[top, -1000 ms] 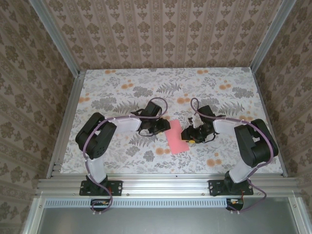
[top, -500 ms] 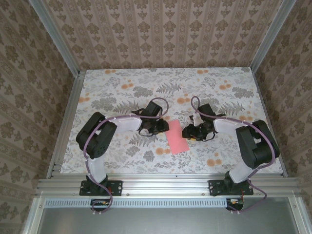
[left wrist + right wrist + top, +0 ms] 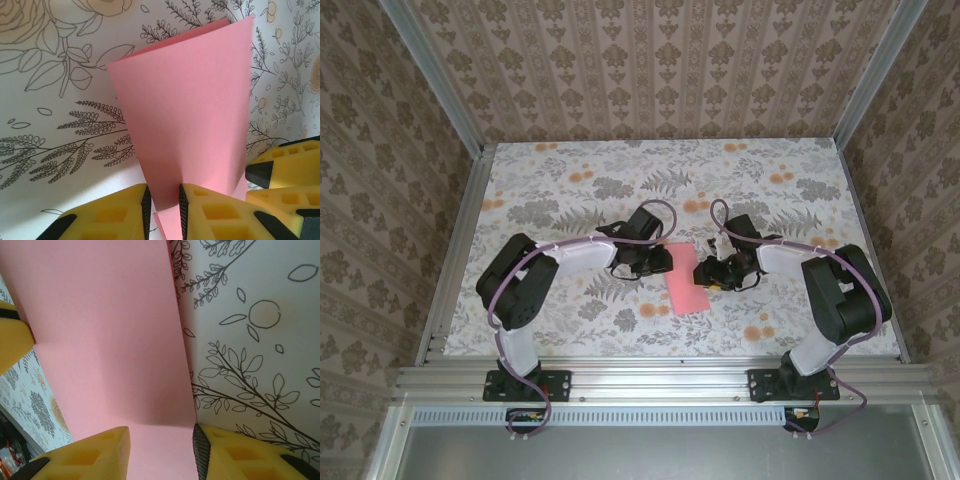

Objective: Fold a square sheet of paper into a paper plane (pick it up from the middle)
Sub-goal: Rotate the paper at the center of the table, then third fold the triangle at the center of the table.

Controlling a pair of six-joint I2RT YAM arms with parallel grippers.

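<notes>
Two low grippers, left [image 3: 665,262], right [image 3: 704,272], flanking sheet [image 3: 685,291]

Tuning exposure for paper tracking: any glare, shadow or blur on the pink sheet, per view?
Top external: pink sheet evenly lit, sharp, no glare. Left wrist: sheet crisp, matte, no hotspot. Right wrist: near half of the sheet shaded, right claw fingers slightly soft.

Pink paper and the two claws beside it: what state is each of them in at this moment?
Pink paper: folded in half into a long strip, lying on the table, top layer lifted a little.
Left claw: open by a narrow gap, fingers on either side of the paper's near end, apparently not clamped.
Right claw: open wider, low over the paper, gripping nothing.
</notes>
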